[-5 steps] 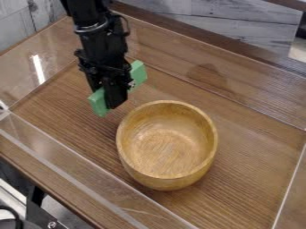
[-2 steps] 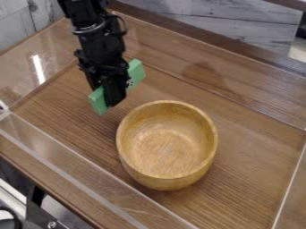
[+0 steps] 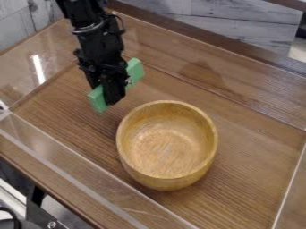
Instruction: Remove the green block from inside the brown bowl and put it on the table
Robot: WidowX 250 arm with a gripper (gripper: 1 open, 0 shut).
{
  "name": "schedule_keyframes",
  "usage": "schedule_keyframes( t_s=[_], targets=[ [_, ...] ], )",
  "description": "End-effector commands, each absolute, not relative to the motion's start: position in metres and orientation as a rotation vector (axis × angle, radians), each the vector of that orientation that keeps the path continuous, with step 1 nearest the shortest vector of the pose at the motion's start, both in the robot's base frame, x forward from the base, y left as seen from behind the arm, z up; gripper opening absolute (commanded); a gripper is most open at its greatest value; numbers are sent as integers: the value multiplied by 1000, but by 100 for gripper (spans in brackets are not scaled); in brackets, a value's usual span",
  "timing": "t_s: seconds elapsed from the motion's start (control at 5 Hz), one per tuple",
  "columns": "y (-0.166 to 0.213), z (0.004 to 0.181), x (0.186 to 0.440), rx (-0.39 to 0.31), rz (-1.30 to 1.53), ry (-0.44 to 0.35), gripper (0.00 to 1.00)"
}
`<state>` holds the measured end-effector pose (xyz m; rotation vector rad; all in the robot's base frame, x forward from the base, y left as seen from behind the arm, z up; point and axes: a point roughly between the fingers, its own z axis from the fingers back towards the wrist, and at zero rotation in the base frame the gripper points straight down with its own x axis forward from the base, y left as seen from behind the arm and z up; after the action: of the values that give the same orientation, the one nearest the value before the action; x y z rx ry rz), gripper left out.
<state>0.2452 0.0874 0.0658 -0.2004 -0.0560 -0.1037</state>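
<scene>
My black gripper points down to the left of the brown bowl, shut on the green block. The block lies tilted between the fingers, one end showing at the lower left and the other at the upper right. It hangs just over the table, and I cannot tell whether it touches the wood. The brown bowl stands right of the gripper, in the lower middle of the view, with nothing inside it.
Clear acrylic walls run along the table's near and left edges. A pale stone-like wall rises behind the table.
The gripper with the green block has edged slightly up in the view; the bowl has not moved.
</scene>
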Motion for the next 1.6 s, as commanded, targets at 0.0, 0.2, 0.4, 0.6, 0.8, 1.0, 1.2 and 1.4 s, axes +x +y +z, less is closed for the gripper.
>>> schedule_keyframes(
  t_s=[0.0,0.2,0.4,0.6,0.8,1.0,1.2,1.4],
  targets=[
    [98,76,257,-176,-95,-112,0],
    [99,75,258,-182,-91,-111,0],
    [100,73,259,-188,-88,-109,0],
    [101,72,260,-194,-85,-106,0],
    [102,71,261,-200,-82,-103,0],
    [103,70,261,-206,-79,-100,0],
    [104,69,262,-213,-77,-96,0],
    [104,69,262,-220,-74,-91,0]
  ],
)
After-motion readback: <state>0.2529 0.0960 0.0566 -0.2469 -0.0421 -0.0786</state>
